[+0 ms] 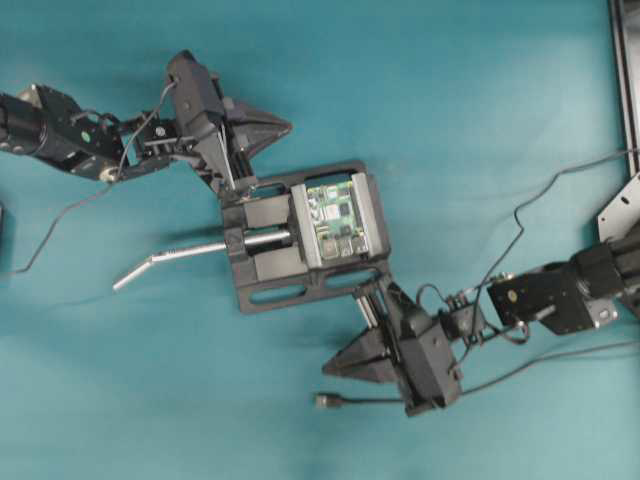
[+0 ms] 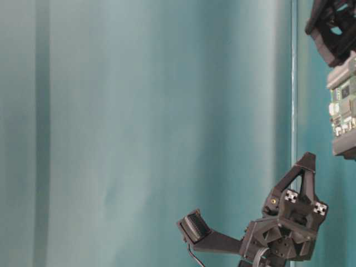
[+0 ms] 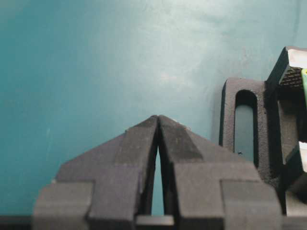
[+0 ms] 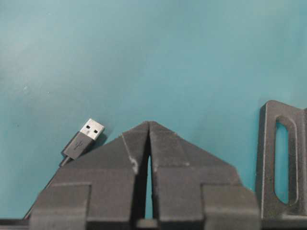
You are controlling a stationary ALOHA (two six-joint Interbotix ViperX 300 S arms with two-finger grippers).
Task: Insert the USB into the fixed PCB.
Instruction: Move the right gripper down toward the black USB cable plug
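Both end effectors, left (image 3: pixel 157 120) and right (image 4: pixel 148 125), are pressed together, holding nothing. The USB (image 4: pixel 86 136) lies on the teal surface (image 1: pixel 450 80) beside the right one. The fixed PCB (image 1: pixel 335 216) sits clamped in the vise (image 1: pixel 262 262).

Bare teal cloth (image 1: pixel 430 90) lies open around the small dark silver-tipped USB plug (image 1: pixel 326 400). The black metal vise (image 1: pixel 270 290) walls the small green circuit board (image 1: pixel 335 218) on 2 sides; its top is uncovered.

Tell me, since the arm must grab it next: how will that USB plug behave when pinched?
The USB plug lies flat on the table, so it probably won't roll. Its thin cable looks floppy and may drag. The small metal tip could slip between fingers.
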